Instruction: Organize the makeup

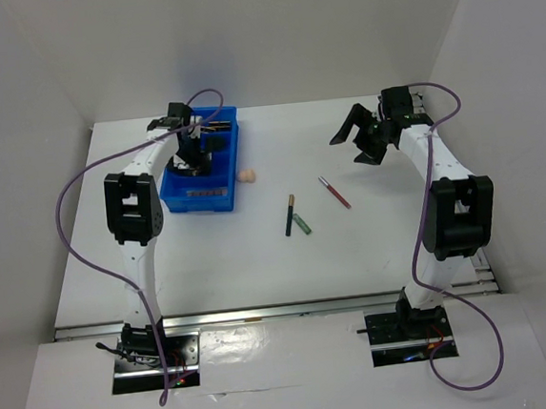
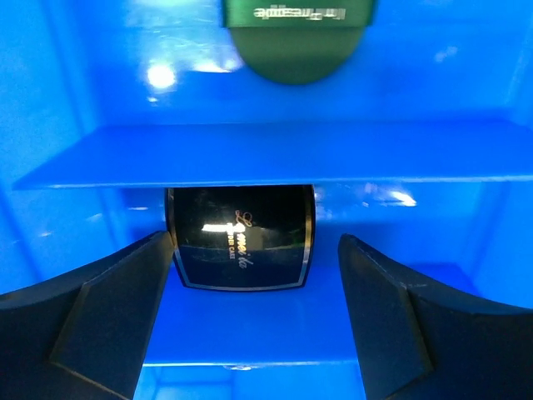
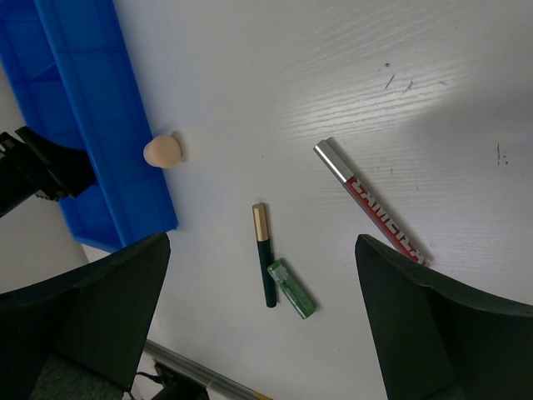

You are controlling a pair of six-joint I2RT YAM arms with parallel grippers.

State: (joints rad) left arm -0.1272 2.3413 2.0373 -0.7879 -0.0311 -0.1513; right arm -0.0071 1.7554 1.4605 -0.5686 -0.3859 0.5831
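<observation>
**Left claw open over a compact in the tray, four pieces loose on the table**

The left gripper (image 2: 256, 242) is low inside the blue tray (image 1: 196, 204). Its jaws stand wide and hold nothing. Between them lies a square compact (image 2: 241, 237) on the floor of one compartment, close under the divider (image 2: 266, 154). A round compact (image 2: 296, 42) lies in the next compartment behind it. The right gripper (image 1: 353, 140) hangs above the table (image 1: 401, 241), also wide open and empty.

Outside the tray are the sponge (image 3: 162, 152), which touches or nearly touches the tray wall, the dark pencil (image 3: 264, 254), the green pencil (image 3: 291, 289) just beside it, and the red pencil (image 3: 371, 200), which lies more apart.

I judge the square compact to be stiff with a glossy lid, so it may slip; the two opposite side edges are the better hold. The pencils look light and thin and may roll away. Each should be taken at the middle, with the jaws across the shaft. The sponge looks soft, so a gentle squeeze at its widest part should be enough.
</observation>
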